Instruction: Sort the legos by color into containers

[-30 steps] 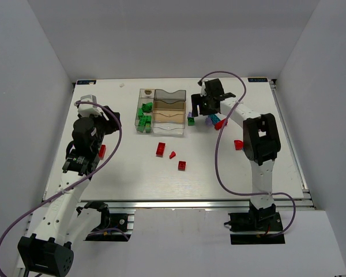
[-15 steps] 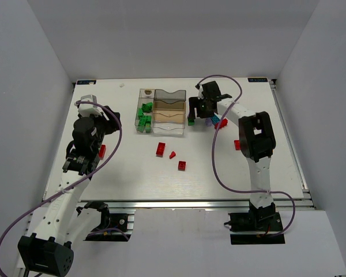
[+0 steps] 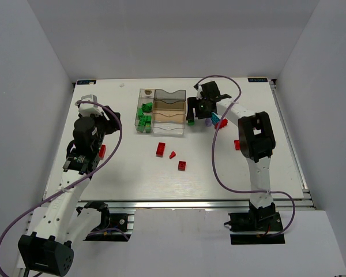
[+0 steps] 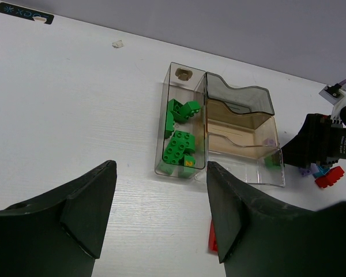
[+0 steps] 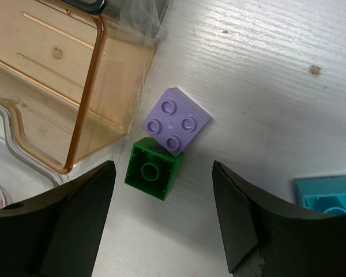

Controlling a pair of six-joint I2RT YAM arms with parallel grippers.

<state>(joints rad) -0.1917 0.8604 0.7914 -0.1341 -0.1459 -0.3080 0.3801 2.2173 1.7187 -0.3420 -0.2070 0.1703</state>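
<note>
I read the right gripper [image 5: 161, 225] with fingers apart over a lilac brick [image 5: 175, 120] touching a green brick [image 5: 151, 168], just right of the tray [image 5: 83, 104]. The left gripper [image 4: 155, 225], near-left of the tray, has fingers apart and is empty.

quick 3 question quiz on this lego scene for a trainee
1. True or false: the right gripper holds a brick.
2. Which colour fills the narrow compartment? A red, B green, C lilac.
3. Fill in: the brick right next to the lilac brick is ___.
Key: 1 false; 2 B; 3 green.
</note>
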